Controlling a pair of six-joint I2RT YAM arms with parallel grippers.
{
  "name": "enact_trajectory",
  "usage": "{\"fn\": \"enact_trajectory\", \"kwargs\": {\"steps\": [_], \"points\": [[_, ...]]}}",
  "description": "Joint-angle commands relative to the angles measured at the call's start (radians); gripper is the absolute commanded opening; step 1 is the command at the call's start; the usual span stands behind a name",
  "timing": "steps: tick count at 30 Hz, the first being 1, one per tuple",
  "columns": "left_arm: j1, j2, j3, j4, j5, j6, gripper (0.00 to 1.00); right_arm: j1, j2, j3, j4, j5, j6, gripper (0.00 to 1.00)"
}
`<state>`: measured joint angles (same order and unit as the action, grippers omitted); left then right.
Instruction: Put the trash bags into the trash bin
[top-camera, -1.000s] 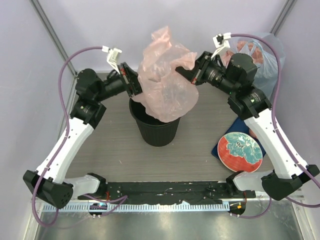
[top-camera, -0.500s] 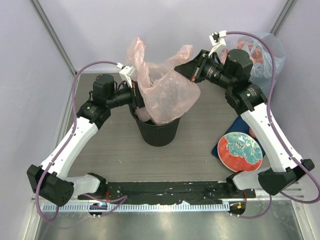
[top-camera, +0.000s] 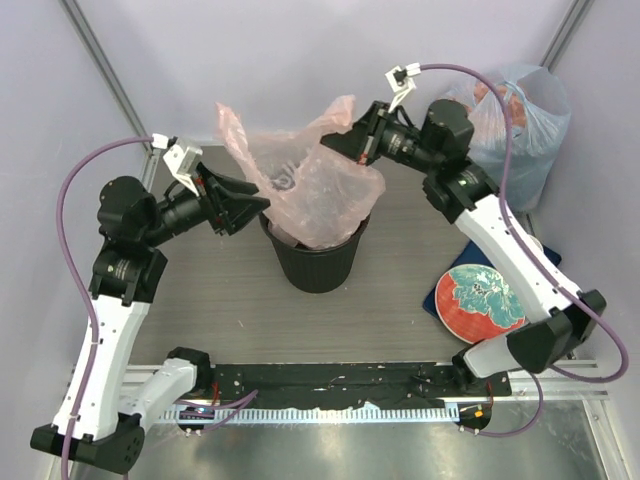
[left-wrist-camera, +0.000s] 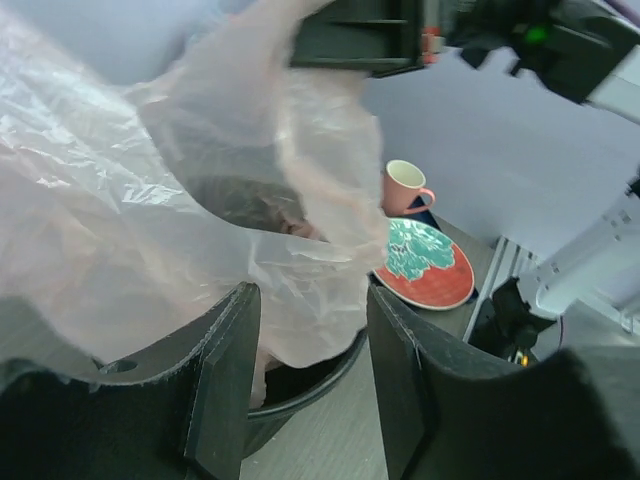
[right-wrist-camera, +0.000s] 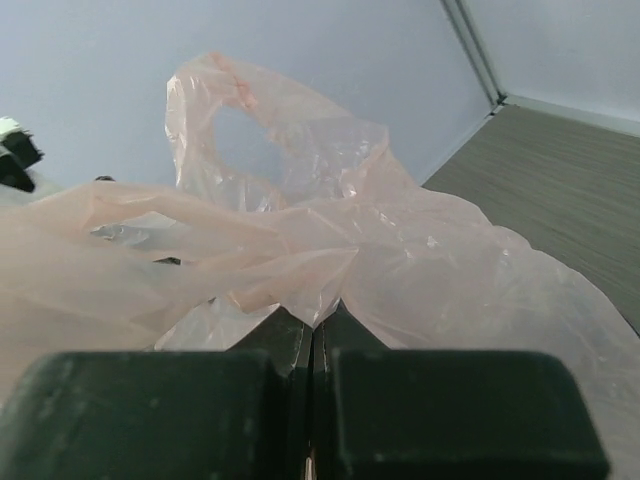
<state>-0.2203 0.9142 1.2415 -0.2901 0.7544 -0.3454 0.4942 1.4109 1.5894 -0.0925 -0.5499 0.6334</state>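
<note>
The pink trash bag (top-camera: 320, 195) hangs mouth-up over the trash bin (top-camera: 318, 268). Its long axis is roughly upright, leaning a little toward the right arm. The lower end is down inside the bin, and the top edge is stretched wide from left to right above the rim. One handle loop (top-camera: 235, 125) stands up at the left end.

The right gripper (top-camera: 335, 143) has the upper right corner. In its own wrist view the two fingers (right-wrist-camera: 200, 410) are pressed flat together with a gather of film pinched between them. The left gripper (top-camera: 258, 205) reaches in from the left well above the rim with its jaws apart. From its camera the film billows across the gap just beyond the tips, and I cannot tell whether either finger touches it.

The bag's bottom is hidden inside the bin, and film covers most of the bin's mouth, so I cannot see how deep it sits. The left wrist view catches only a short arc of black rim. A dark patch shows through the film near the left gripper from overhead; it is too blurred to tell print from shadow.

Off to the right on the table (top-camera: 400, 290) lies a red plate (top-camera: 480, 303) with a teal pattern, its edge cut off by the right arm. A pink cup (left-wrist-camera: 405, 188) just behind it shows only in the left wrist view. A bulging bluish bag (top-camera: 515, 120) sits in the far right corner, partly behind that arm.
</note>
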Motion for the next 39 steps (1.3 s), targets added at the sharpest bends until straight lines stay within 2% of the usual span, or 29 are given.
{"fn": "enact_trajectory", "kwargs": {"steps": [1, 5, 8, 12, 19, 25, 28, 29, 31, 32, 36, 39], "points": [[-0.001, -0.023, -0.027, 0.071, 0.12, 0.081, 0.49, 0.064, 0.078, 0.03, 0.203, -0.036, 0.048, 0.01], [-0.002, -0.044, -0.005, -0.016, 0.105, 0.251, 0.46, 0.106, 0.134, 0.014, 0.309, -0.033, 0.123, 0.01], [-0.014, -0.035, 0.015, -0.062, 0.1, 0.304, 0.45, 0.132, 0.152, -0.04, 0.396, -0.015, 0.193, 0.01], [-0.034, 0.005, 0.05, -0.13, 0.077, 0.384, 0.43, 0.119, 0.139, -0.118, 0.398, -0.022, 0.21, 0.01], [-0.034, 0.02, 0.027, -0.074, 0.065, 0.281, 0.43, 0.053, -0.003, -0.276, 0.283, -0.06, 0.046, 0.01], [-0.033, 0.072, 0.073, -0.089, 0.063, 0.312, 0.47, 0.035, -0.032, -0.276, 0.231, -0.108, -0.018, 0.01], [-0.033, 0.092, 0.131, -0.121, 0.054, 0.307, 0.56, 0.027, -0.032, -0.201, 0.131, -0.11, -0.07, 0.17], [-0.033, 0.103, 0.148, -0.133, 0.053, 0.298, 0.59, 0.023, -0.036, -0.184, 0.104, -0.108, -0.087, 0.29], [-0.033, 0.109, 0.189, -0.168, 0.031, 0.287, 0.6, 0.011, -0.062, -0.151, 0.002, -0.087, -0.139, 0.41], [-0.033, 0.112, 0.2, -0.176, 0.023, 0.281, 0.59, 0.007, -0.075, -0.143, -0.042, -0.064, -0.15, 0.52], [-0.034, 0.138, 0.259, -0.23, 0.034, 0.322, 0.59, 0.0, -0.127, -0.118, -0.144, -0.004, -0.215, 0.6], [-0.033, 0.199, 0.326, -0.296, 0.033, 0.377, 0.52, 0.0, -0.142, -0.095, -0.182, 0.01, -0.253, 0.61]]}}
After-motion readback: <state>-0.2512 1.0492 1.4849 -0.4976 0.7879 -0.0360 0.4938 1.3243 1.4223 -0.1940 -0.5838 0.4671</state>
